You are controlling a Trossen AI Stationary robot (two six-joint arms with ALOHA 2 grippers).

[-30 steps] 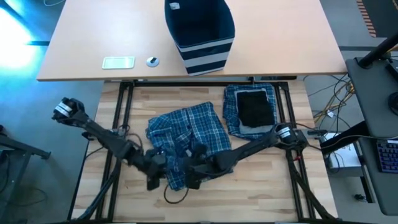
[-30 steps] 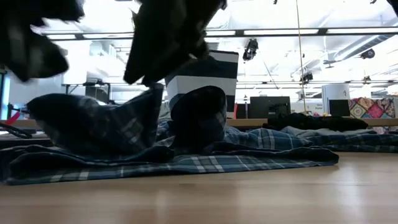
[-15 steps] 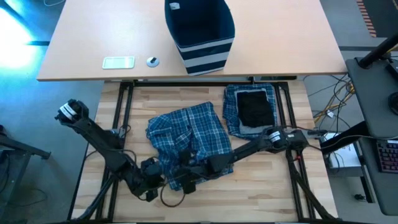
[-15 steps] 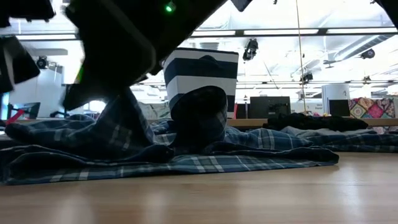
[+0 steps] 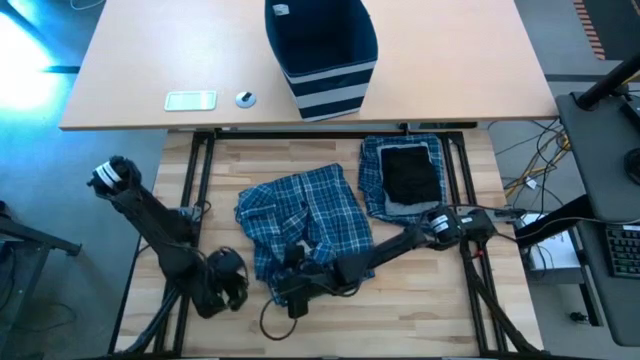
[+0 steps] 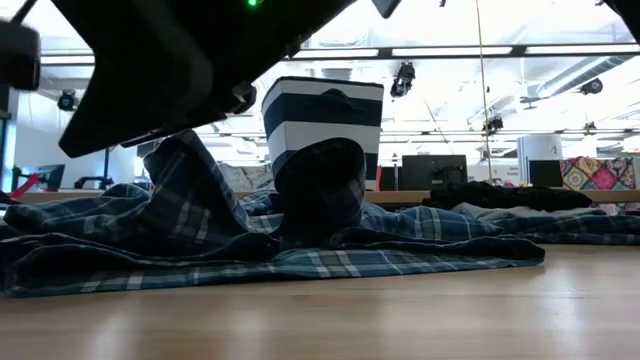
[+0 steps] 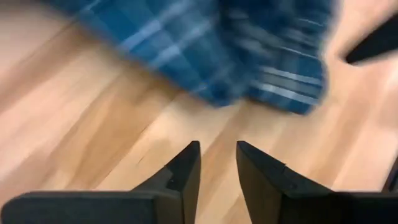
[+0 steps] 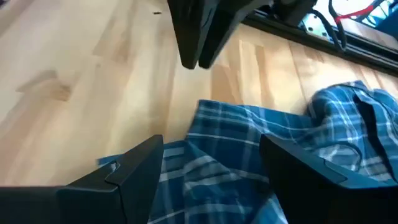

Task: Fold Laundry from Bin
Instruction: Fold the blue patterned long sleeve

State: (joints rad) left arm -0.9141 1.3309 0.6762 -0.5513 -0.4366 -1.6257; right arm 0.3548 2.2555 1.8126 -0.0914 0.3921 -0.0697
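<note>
So that plaid garment point(image 5: 305, 220) you're working is soft, light, floppy cotton by the look of it: it'll drape and bunch instead of holding a shape, and it should slide easily on the wooden table point(image 5: 440, 300), so I'd grab a hem or corner where the cloth is a single layer, not the rumpled hump in the middle. Your right gripper point(image 5: 290, 290) sits at the garment's near edge with its fingers spread wide and nothing between them; in its wrist view the plaid cloth point(image 8: 249, 162) lies directly under and just ahead of the gap, so the edge is right there to pinch. The left gripper point(image 5: 228, 285) is off to the side of the garment, apart from it, over bare wood; its fingers point(image 7: 186, 171) are nearly together with only a slim gap and they hold nothing, the cloth lying just ahead of the tips. Beyond the right gripper, a folded plaid piece point(image 5: 375, 165) with a black piece point(image 5: 410, 172) on top sits well apart, and the striped bin point(image 5: 320, 55) stands farther off on the far table.
</note>
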